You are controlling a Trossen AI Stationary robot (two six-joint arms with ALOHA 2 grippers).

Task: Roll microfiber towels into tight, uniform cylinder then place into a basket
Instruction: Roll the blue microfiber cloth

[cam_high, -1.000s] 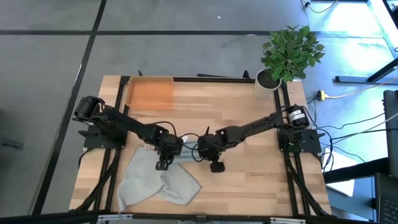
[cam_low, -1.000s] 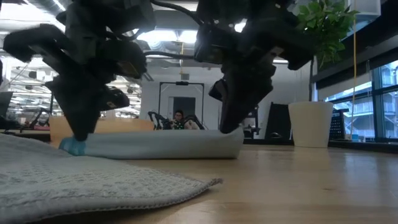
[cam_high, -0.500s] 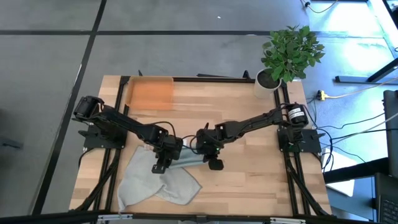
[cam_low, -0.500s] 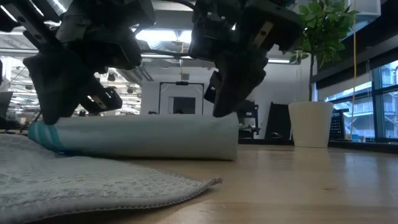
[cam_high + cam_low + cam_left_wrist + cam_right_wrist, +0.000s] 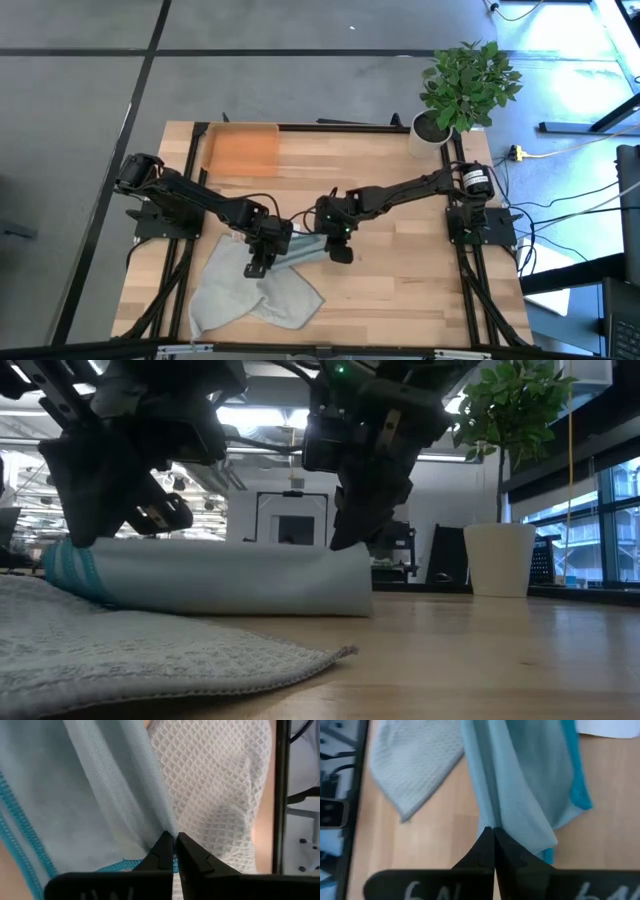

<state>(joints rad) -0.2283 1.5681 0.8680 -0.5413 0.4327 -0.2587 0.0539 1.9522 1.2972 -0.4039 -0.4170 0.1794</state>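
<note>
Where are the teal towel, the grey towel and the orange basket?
teal towel (image 5: pixel 230 575), low view, middle of the rolled part.
grey towel (image 5: pixel 235 290), high view, its flat middle.
orange basket (image 5: pixel 240 152), high view, its bare floor.

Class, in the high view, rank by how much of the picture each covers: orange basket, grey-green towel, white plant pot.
1. grey-green towel, partly hidden by the left arm
2. orange basket
3. white plant pot, mostly hidden under its leaves

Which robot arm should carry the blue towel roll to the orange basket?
Probably the left gripper: it pinches the teal towel and the basket sits on its side. The right gripper pinches the far end.
</note>
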